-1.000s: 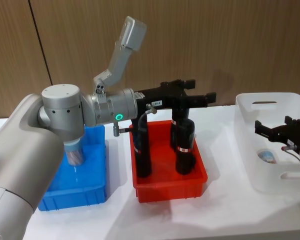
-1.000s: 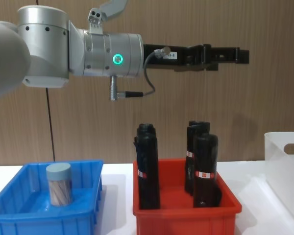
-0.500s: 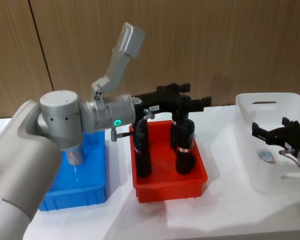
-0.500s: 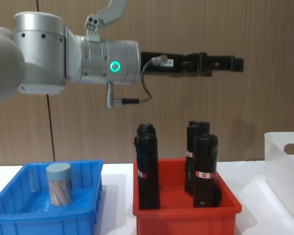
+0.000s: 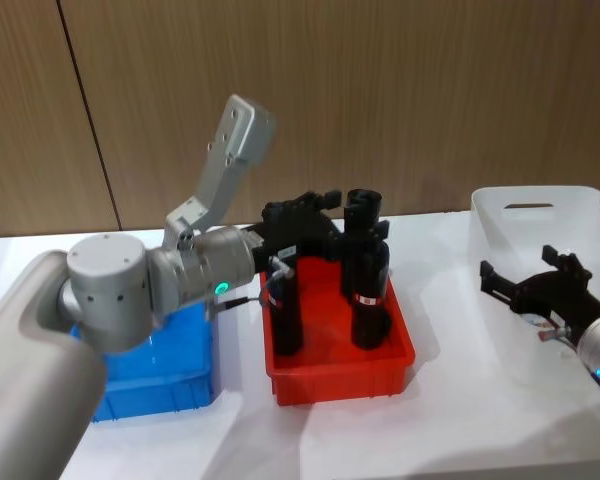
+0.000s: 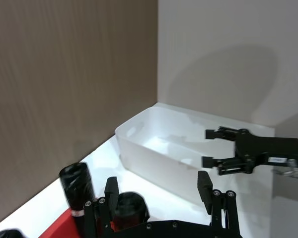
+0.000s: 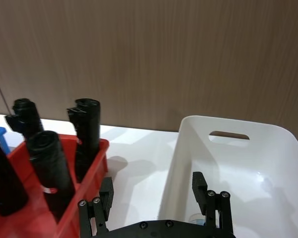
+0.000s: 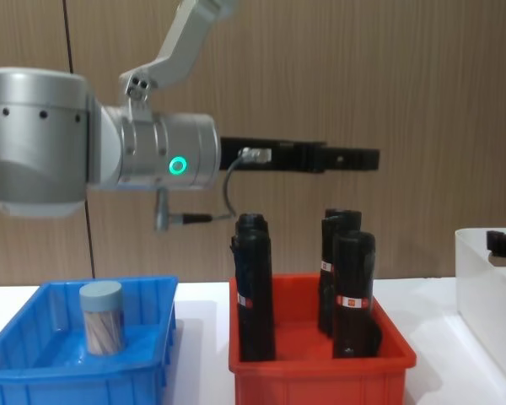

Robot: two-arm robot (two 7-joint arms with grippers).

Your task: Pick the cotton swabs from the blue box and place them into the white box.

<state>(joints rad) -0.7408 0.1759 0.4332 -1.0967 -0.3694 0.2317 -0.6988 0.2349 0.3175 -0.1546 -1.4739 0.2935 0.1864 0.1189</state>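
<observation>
As things stand, left fingers (image 6: 204, 182): apart, empty.
Right fingers (image 7: 198, 182): apart, empty.
Left gripper (image 8: 364, 158): upper centre of chest view, above black cylinders (image 8: 255, 287).
Right gripper (image 5: 520, 272): right edge of head view, over white box (image 5: 492, 200).
Swab jar (image 8: 101, 317): upright in blue box (image 8: 34, 380), lower left.
Left to do: grasp, carry, drop.

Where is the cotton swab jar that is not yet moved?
In the chest view, the cotton swab jar stands upright inside the blue box, at the left, beside the red bin.
</observation>
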